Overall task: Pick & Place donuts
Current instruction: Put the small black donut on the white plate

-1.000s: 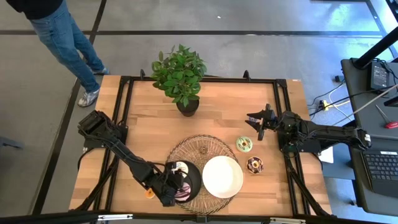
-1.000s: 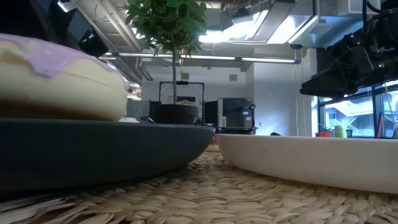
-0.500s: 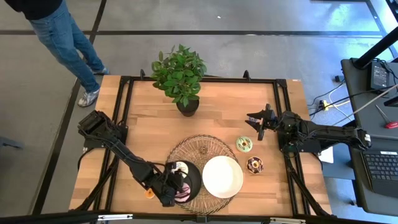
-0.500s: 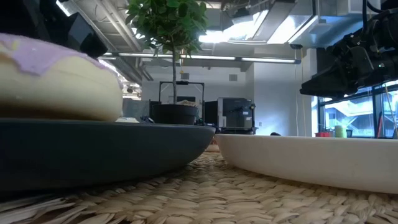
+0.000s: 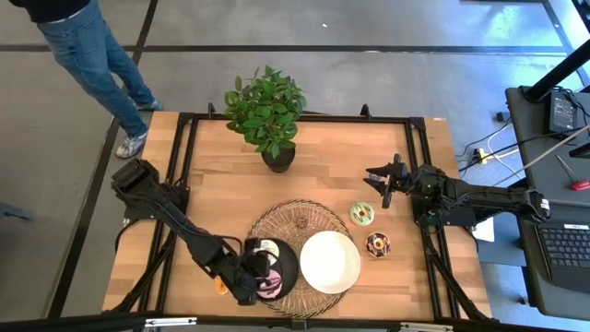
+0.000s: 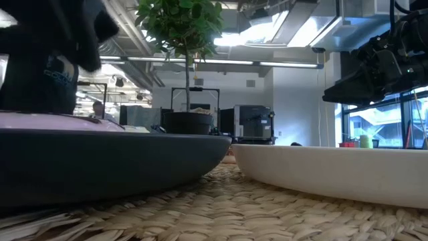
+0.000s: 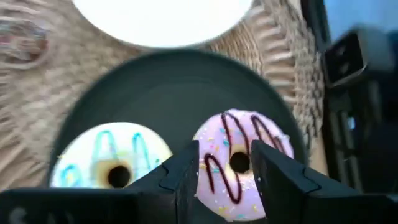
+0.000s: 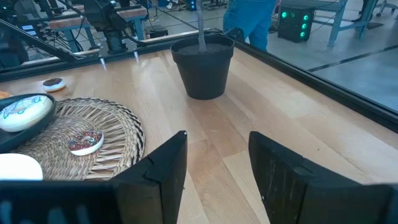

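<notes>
Apart from some partly legible blue lettering in the low view, no text, label, brand or number can be read anywhere in these views.

— What lies around my table?

— Grey concrete floor (image 5: 369,23) crossed by dark seams, and a person in jeans (image 5: 92,51) standing at its far left corner. To my right, a black desk (image 5: 553,184) with a keyboard (image 5: 564,247).

— And across the room?

— Bright ceiling lights (image 6: 267,30), ducting, a window (image 6: 374,124) on one side, workbenches (image 8: 68,22) and a dark cabinet (image 6: 253,124).
</notes>
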Motion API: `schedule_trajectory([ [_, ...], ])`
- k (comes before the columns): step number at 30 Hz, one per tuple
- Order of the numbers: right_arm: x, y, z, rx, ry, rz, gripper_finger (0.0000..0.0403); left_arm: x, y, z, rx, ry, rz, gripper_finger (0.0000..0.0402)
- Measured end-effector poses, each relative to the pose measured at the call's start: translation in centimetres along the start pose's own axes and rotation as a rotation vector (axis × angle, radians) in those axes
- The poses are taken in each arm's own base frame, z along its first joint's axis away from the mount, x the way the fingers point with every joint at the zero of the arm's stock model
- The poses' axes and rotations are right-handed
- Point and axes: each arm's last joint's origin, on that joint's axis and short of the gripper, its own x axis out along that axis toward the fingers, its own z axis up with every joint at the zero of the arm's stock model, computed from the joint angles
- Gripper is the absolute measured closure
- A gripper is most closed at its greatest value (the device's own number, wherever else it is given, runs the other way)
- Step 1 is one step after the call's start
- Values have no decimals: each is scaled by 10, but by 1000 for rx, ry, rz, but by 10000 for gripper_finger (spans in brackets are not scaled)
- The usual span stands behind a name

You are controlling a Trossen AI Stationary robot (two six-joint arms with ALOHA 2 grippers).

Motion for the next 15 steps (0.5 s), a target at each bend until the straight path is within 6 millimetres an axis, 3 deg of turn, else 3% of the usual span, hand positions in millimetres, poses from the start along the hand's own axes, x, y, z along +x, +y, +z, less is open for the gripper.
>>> schedule_trajectory([
  [8, 0, 0, 0, 0, 0, 0, 230, -37, 30, -9, -308, 50, 281, 260],
  [15, 0, 0, 0, -1, 0, 1, 230, -48, 45, -36, -614, 238, 495, 266],
])
